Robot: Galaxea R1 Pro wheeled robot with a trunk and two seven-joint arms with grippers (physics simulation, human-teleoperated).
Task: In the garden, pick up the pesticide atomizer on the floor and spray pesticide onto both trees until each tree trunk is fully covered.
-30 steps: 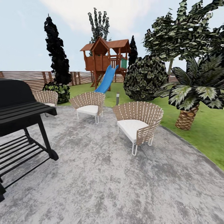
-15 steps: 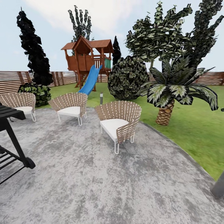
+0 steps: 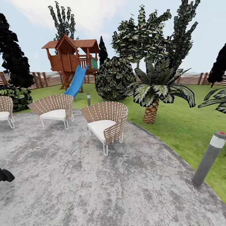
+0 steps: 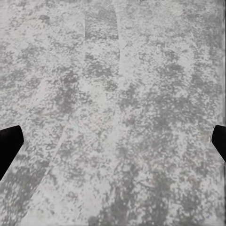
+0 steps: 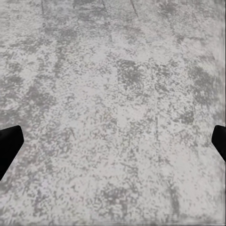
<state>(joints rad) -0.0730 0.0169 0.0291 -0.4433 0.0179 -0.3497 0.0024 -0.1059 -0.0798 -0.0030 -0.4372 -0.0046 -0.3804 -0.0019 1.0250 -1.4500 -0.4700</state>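
Observation:
The pesticide atomizer is out of view. The garden's green lawn [image 3: 175,122] lies beyond the grey stone patio [image 3: 94,182], ringed by a brown slat fence [image 3: 191,78]. In the left wrist view my left gripper [image 4: 113,146] is open over bare paving, its black fingertips [image 4: 7,146] at the picture's edges. My right gripper [image 5: 113,146] is likewise open above paving, with nothing between its fingertips [image 5: 8,143].
Three wicker chairs [image 3: 105,121] [image 3: 53,108] [image 3: 4,110] stand on the patio. A grey bollard lamp [image 3: 208,158] marks the patio's right edge. On the lawn are a palm [image 3: 152,111], a round bush [image 3: 114,78] and a wooden playhouse [image 3: 70,56] with a blue slide [image 3: 76,82].
The head view has swung to the right. The black grill has slid out at the left, leaving one wheel in sight, and the bollard lamp has come into view at the right.

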